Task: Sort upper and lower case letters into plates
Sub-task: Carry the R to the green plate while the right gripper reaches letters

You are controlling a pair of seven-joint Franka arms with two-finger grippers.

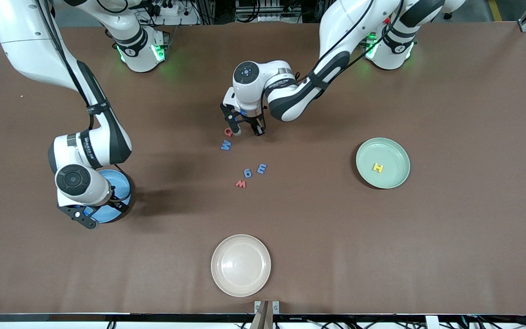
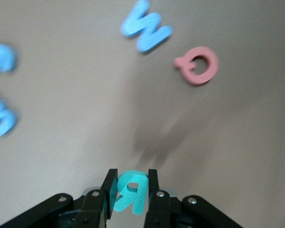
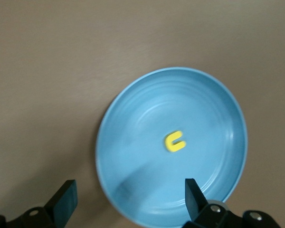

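Note:
My left gripper (image 1: 246,130) (image 2: 132,178) is shut on a teal letter R (image 2: 131,192) over the table's middle, just beside a red Q (image 1: 228,132) (image 2: 198,65). A blue W (image 1: 226,145) (image 2: 147,31) lies a little nearer the front camera. Nearer still sit a blue e (image 1: 261,168), a blue g (image 1: 247,173) and a red w (image 1: 241,184). The mint green plate (image 1: 395,153) holds a yellow H (image 1: 377,167). My right gripper (image 1: 101,211) (image 3: 129,190) hangs open over the sky blue plate (image 1: 124,187) (image 3: 147,118), which holds a small yellow letter (image 3: 174,141).
A cream-white plate (image 1: 240,265) with nothing in it sits near the table's front edge, in the middle. The right arm's elbow and wrist cover most of the blue plate in the front view.

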